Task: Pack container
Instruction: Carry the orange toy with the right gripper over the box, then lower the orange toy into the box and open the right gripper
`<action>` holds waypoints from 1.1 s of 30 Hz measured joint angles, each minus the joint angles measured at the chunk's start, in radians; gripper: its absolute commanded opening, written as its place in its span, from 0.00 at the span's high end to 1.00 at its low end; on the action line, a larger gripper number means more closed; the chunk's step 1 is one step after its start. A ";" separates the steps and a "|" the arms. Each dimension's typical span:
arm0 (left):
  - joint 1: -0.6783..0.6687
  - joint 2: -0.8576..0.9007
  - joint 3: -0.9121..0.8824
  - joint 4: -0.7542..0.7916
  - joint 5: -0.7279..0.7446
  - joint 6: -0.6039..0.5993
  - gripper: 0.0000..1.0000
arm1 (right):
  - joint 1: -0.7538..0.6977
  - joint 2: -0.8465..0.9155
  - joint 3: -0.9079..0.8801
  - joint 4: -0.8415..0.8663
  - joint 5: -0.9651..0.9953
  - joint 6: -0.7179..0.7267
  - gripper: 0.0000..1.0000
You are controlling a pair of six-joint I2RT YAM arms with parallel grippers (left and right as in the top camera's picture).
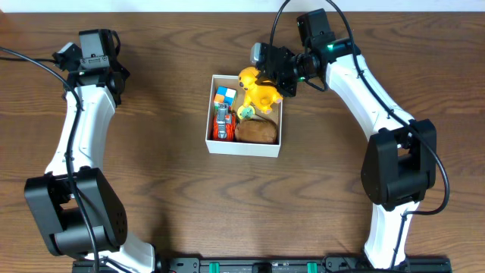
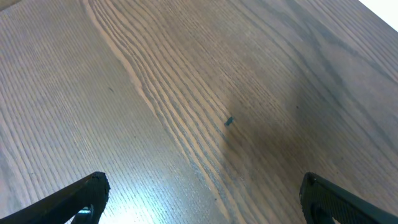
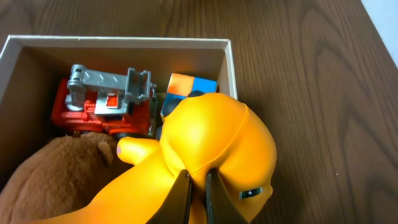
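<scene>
My right jaws tight on the yellow toy figure (image 3: 217, 137) over the container (image 1: 244, 146), left jaws spread wide.

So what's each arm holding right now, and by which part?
Right gripper: yellow toy, jaws pinching a fold on its rounded head. Left gripper: nothing, jaws open.

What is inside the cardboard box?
The box holds a red fire truck, colour cube, brown plush; the yellow toy in the right gripper hides its far corner.

The desk (image 2: 186, 93) was brown grained wood with a faint sheen. The container (image 3: 124, 42) looked matt cardboard, the yellow toy (image 3: 211, 143) smooth glossy plastic, the brown plush (image 3: 56, 180) fuzzy cloth.
</scene>
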 measured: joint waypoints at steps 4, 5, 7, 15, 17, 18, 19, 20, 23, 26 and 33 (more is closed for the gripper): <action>0.000 0.000 0.000 0.000 0.000 0.000 0.02 | 0.000 0.000 0.000 -0.001 0.003 -0.019 0.99; 0.000 0.000 0.000 0.000 0.000 0.000 0.02 | 0.000 0.000 0.000 -0.002 0.004 -0.023 0.99; 0.000 0.000 0.000 0.000 0.000 0.000 0.02 | 0.000 0.000 0.000 -0.013 0.005 -0.040 0.99; 0.000 0.000 0.000 0.000 0.000 0.000 0.02 | 0.001 0.000 0.000 -0.097 0.040 -0.135 0.99; 0.000 0.000 0.000 0.000 0.000 0.000 0.02 | 0.001 0.000 0.000 -0.101 0.049 -0.153 0.99; 0.000 0.000 0.000 0.000 0.000 0.000 0.02 | 0.001 0.000 0.000 -0.100 0.052 -0.161 0.99; 0.000 0.000 0.000 0.000 0.000 0.000 0.02 | 0.001 0.000 0.000 -0.101 0.055 -0.170 0.99; 0.000 0.000 0.000 0.000 0.000 0.000 0.02 | 0.001 0.000 0.000 -0.101 0.057 -0.176 0.99; 0.000 0.000 0.000 0.000 0.000 0.000 0.02 | 0.003 0.000 0.000 -0.102 0.061 -0.201 0.99; 0.000 0.000 0.000 0.000 0.000 0.000 0.02 | 0.012 0.000 0.000 -0.101 0.065 -0.223 0.99; 0.000 0.000 0.000 0.000 0.000 0.000 0.02 | 0.059 0.000 0.000 -0.047 0.082 -0.245 0.99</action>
